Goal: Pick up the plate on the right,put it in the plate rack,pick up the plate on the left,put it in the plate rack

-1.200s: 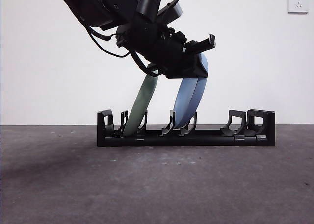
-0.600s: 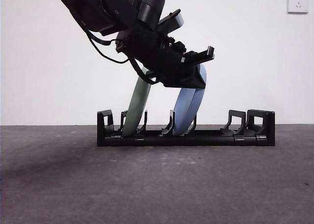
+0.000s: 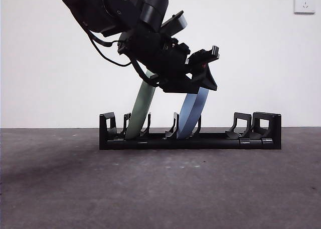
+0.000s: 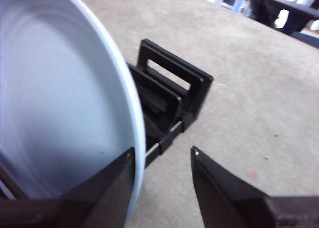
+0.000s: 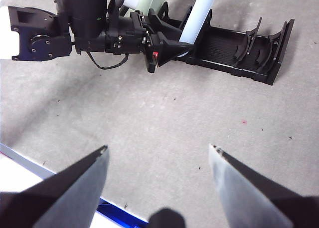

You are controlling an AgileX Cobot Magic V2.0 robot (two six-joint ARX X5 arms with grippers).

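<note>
The long black plate rack (image 3: 220,140) lies across the table, also seen from above (image 5: 227,44) and close up (image 4: 174,101). A pale green plate (image 3: 141,111) leans in a left slot. A light blue plate (image 3: 190,113) leans in a middle slot, its top behind my left gripper (image 3: 213,68). That gripper (image 4: 162,155) is open: one jaw lies against the blue plate's (image 4: 60,98) face by its rim, the other stands apart over bare table. My right gripper (image 5: 157,148) hangs open high over the table, holding nothing, well away from the rack.
The rack's right end has free prongs and a tall end bracket (image 3: 266,126). The left arm's dark body (image 5: 84,28) stretches over the rack's left half. The table's near edge with a blue strip (image 5: 117,208) shows under the right gripper. A wall socket (image 3: 304,2) sits top right.
The left gripper's jaws have spread apart at the blue plate's top. The blue plate has sunk slightly and rests in its slot. The green plate has tipped slightly more upright and the rack has not moved.
</note>
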